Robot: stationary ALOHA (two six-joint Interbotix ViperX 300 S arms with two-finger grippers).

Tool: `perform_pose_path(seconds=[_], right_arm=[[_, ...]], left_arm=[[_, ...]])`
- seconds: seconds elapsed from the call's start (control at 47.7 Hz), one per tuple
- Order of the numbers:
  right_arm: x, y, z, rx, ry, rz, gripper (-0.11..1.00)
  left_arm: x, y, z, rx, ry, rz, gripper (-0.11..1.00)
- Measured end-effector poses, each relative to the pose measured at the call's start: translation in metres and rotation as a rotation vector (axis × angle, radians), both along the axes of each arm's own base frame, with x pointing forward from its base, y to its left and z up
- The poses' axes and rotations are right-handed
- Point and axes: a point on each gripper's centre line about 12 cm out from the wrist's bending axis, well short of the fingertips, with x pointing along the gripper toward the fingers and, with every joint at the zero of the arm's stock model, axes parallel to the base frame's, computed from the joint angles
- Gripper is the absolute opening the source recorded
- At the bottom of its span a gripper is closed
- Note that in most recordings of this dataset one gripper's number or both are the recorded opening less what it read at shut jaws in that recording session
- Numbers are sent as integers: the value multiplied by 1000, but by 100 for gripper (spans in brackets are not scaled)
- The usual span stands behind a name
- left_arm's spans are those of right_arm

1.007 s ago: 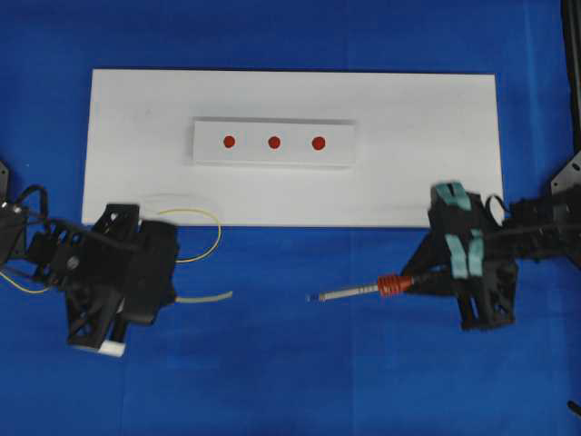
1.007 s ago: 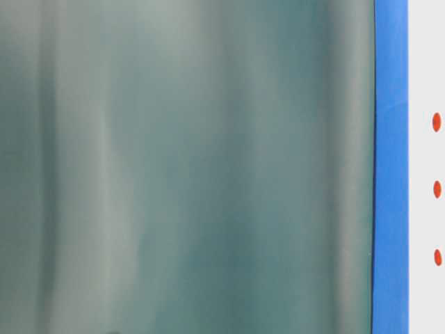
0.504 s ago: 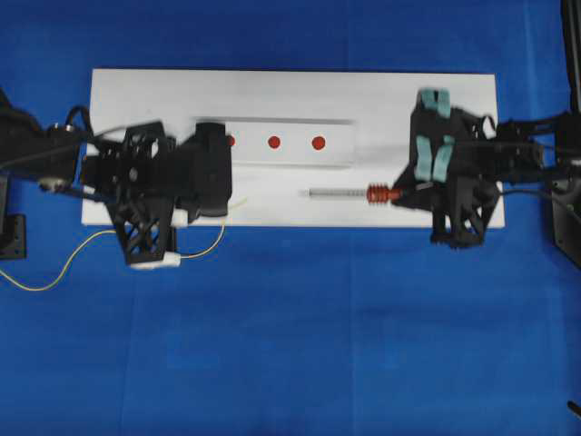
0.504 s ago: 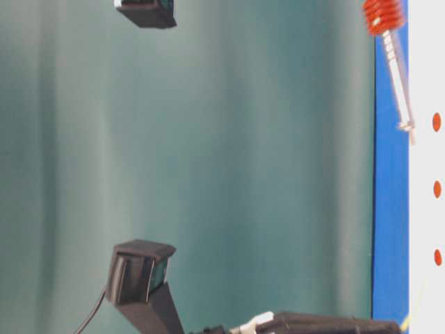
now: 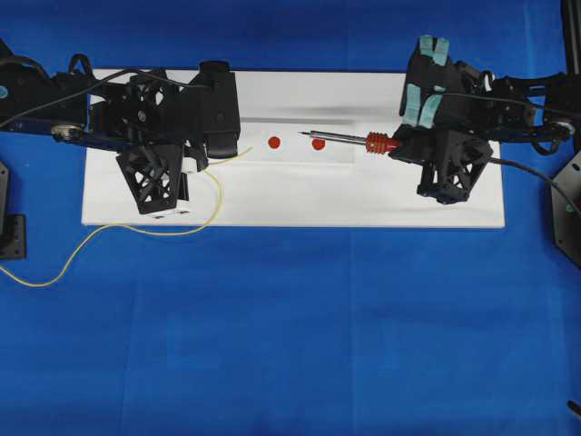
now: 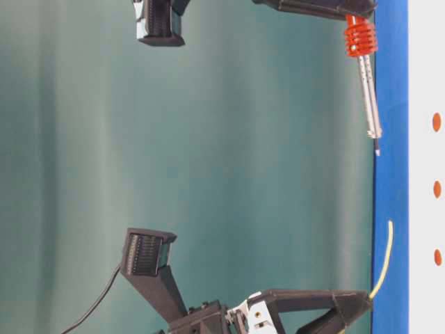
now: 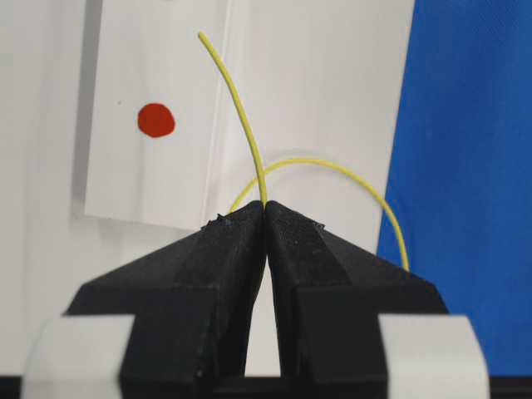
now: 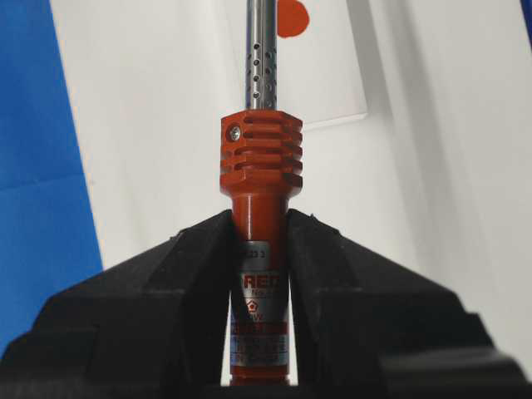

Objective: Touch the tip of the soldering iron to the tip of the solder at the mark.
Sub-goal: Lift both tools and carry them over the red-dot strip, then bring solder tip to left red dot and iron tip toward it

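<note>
Yellow solder [image 7: 243, 125] was clamped in the left fingers [image 7: 264, 218], tip kept free near a red mark [image 7: 155, 120]; the soldering iron [image 5: 349, 140] was pinched by the right fingers [image 8: 259, 241], aimed over the white strip [image 5: 334, 156] so the tips could probably be brought together.

The slim orange-red plastic soldering iron [image 8: 259, 249] has a ribbed collar and a shiny perforated metal shaft. The thin yellow solder wire [image 7: 241, 116] looks smooth. Matt black textured plastic forms the left pincer [image 7: 265, 218]. Blue cloth covers the tabletop [image 5: 300, 336].

Both arms are matte black with open triangular lattice brackets and thin black cables. The right pincer [image 5: 399, 145] carries teal tape strips; the left pincer [image 5: 216, 156] has white patches.
</note>
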Motion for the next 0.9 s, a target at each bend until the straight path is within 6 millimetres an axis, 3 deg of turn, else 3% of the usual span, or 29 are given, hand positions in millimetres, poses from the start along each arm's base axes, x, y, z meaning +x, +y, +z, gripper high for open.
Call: perform_pose_path(seconds=[0.399,0.692,0.902], right_arm=[[4,-1,-1,4,13,0,6],[11,-2,-1,2,15,2,6],[20,-4,-2,4,21,2,6]], left_arm=[[-2,6,-1,-3,1,21,3],[-16,13,-27,-18,39,63,3],[-20,12,-36,-26,34,76,3]])
